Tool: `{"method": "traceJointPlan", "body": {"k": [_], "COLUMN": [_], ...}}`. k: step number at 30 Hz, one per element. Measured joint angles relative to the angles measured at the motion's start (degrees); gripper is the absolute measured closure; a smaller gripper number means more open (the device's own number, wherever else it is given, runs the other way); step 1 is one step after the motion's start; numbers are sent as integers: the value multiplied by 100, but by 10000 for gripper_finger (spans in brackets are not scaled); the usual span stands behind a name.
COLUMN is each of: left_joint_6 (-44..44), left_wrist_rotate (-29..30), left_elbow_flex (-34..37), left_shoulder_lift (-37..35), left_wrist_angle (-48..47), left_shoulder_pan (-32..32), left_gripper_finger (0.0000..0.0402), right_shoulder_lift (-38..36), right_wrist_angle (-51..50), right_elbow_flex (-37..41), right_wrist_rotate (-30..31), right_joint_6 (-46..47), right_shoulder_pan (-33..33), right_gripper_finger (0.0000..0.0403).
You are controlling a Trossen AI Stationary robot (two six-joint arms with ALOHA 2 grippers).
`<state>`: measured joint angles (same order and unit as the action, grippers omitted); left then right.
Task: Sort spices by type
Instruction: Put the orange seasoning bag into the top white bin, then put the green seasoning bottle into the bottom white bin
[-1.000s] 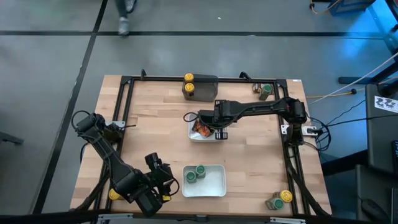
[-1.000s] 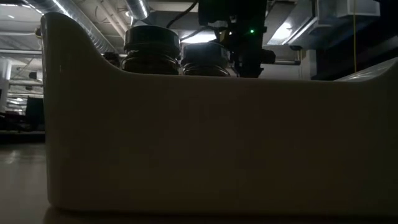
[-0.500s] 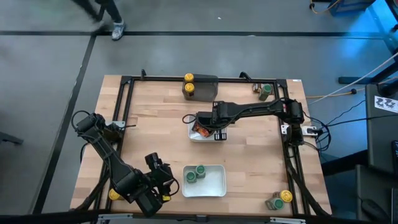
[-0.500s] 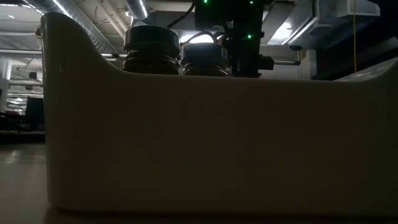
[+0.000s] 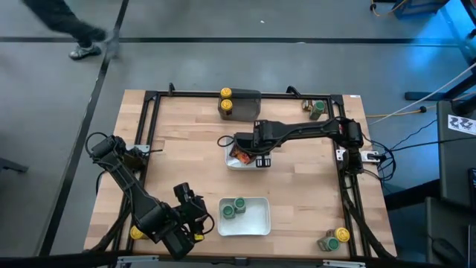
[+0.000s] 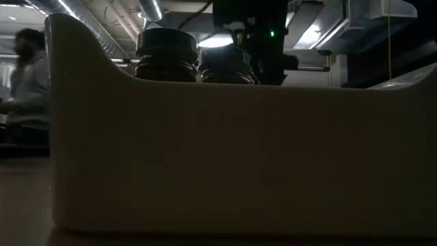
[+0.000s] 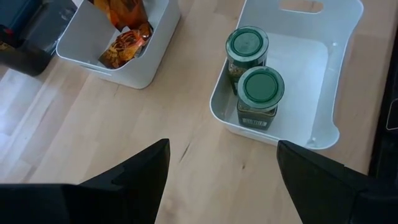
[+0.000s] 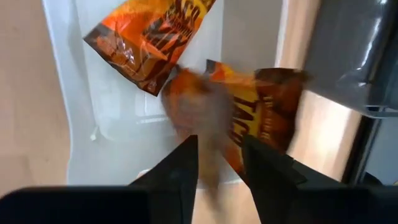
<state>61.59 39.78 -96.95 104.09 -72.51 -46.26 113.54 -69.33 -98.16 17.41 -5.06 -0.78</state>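
Observation:
My right gripper [image 5: 253,158] hangs over the middle white tray [image 5: 232,165], opening on an orange-brown sachet [image 8: 202,112] that shows blurred between its fingers. One more sachet lies in that tray. The near white tray [image 5: 256,219] holds two green-lidded jars [image 7: 249,43] [image 7: 260,87], standing upright. My left gripper [image 5: 195,212] is open and empty beside the near tray's left end [image 7: 222,146]. The low view shows the near tray's wall [image 6: 225,150], two jar tops and my right arm behind. My right gripper has the sachet's upper part [image 8: 208,134] between its two fingers, which point down from above. The sachet reaches below them into the middle tray. It is blurred, so I cannot tell which edge is between the fingers or whether its lower end touches the tray.
A yellow-lidded jar [image 5: 225,93] stands by the dark grey block [image 5: 242,103] at the far edge. A green-lidded jar [image 5: 317,108] is at the far right. A yellow-lidded jar [image 5: 342,234] is at the near right and a yellow lid [image 5: 135,232] at the near left. A person [image 6: 27,75] passes behind.
My right gripper has hardly moved, staying over the middle tray. A person has walked leftward on the floor beyond the far edge.

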Motion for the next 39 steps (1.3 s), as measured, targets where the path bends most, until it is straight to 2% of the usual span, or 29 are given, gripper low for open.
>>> {"method": "traceJointPlan", "body": {"k": [5,12,18,26,32,39], "left_joint_6": [17,47,10,-65,-330,-901], "left_wrist_rotate": [1,1,1,4,4,-81], "left_elbow_flex": [0,1,0,0,0,0], "left_shoulder_lift": [0,0,0,0,0,0], "left_wrist_angle": [0,0,-1,9,0,1], "left_shoulder_pan": [18,17,17,72,316,756], "left_gripper_finger": [121,121,121,121,121,121], "right_shoulder_lift": [-21,-128,-710,-1902,-2996,-4047], "right_wrist_angle": [-495,-1588,-1918,-1922,-1635,-1267], "right_elbow_flex": [-597,-1459,-1481,-834,283,1517], "right_wrist_rotate": [-72,-287,-235,36,659,744], "right_joint_6": [53,287,614,1148,1535,1970], "right_shoulder_pan": [7,24,85,127,114,114], "right_gripper_finger": [263,264,264,265,265,265]}}
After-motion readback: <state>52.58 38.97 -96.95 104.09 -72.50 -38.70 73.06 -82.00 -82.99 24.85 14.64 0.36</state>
